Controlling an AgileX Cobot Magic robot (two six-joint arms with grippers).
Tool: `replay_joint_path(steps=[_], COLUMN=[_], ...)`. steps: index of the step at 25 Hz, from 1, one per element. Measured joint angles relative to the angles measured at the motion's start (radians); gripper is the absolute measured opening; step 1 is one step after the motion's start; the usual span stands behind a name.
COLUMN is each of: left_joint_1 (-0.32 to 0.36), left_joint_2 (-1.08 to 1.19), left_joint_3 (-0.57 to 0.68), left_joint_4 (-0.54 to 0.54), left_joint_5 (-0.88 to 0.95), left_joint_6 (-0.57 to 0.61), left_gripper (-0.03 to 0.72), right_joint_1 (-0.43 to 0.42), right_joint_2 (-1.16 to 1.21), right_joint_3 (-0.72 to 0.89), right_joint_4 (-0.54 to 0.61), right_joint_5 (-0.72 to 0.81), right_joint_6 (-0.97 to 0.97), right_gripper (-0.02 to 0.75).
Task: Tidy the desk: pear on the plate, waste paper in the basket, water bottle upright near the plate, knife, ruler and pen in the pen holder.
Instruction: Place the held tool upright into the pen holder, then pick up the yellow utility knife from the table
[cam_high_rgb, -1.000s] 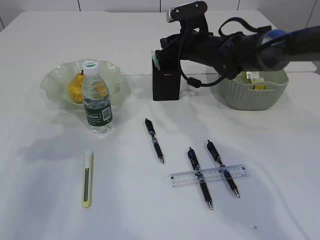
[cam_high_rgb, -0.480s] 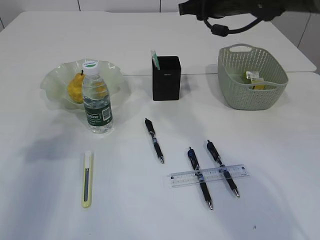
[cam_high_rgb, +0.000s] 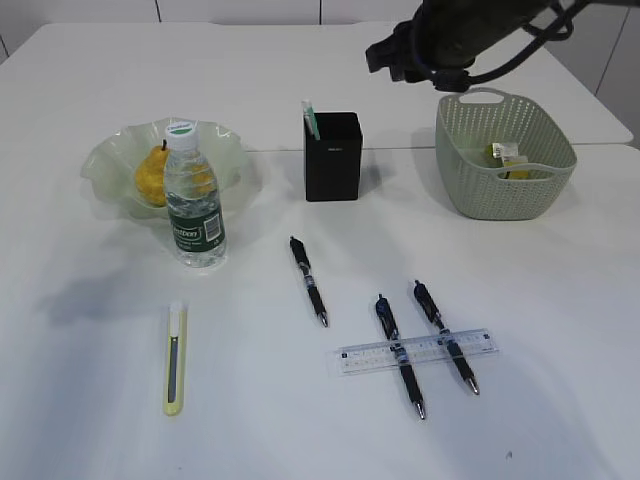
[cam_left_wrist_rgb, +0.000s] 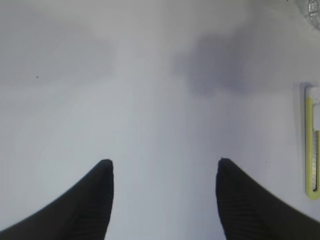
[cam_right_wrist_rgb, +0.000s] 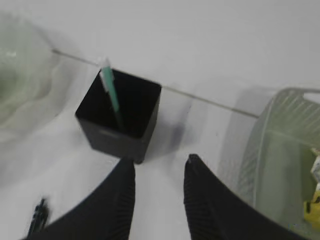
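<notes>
We see the square black holder upright on the white bench, a green-capped pen leaning inside. Three black pens lie in front, two crossing a clear ruler; a slim yellow knife lies left. The right gripper hovers up and to the right of the holder, jaws part-open, empty. The left gripper gapes wide over bare bench.

We see a white table made of 2 tops, meeting at a thin dark seam that runs across the far half. Behind it stand pale wall panels split by dark vertical joints. A soft grey shadow lies on the left, and 1 small dark speck sits near the front right edge.
</notes>
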Motion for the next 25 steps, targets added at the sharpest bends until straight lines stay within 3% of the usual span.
replay_joint_path(steps=[5, 16, 19, 25], left_joint_1=[0.0, -0.004, -0.053, -0.243], left_joint_2=[0.0, -0.032, -0.058, -0.075], left_joint_3=[0.0, 0.0, 0.0, 0.0], left_joint_4=[-0.02, -0.085, -0.083, -0.076], left_joint_5=[0.019, 0.076, 0.087, 0.102], left_joint_6=[0.0, 0.0, 0.0, -0.062], left_gripper=[0.454, 0.445, 0.444, 0.443], right_joint_1=[0.001, 0.001, 0.001, 0.002], right_joint_2=[-0.006, -0.111, -0.147, -0.239], right_joint_3=[0.0, 0.0, 0.02, 0.168], right_joint_4=[0.178, 0.25, 0.275, 0.282], right_joint_5=[0.153, 0.531, 0.583, 0.628], right_joint_6=[-0.144, -0.229, -0.245, -0.249], right_gripper=[0.253, 0.252, 0.252, 0.253])
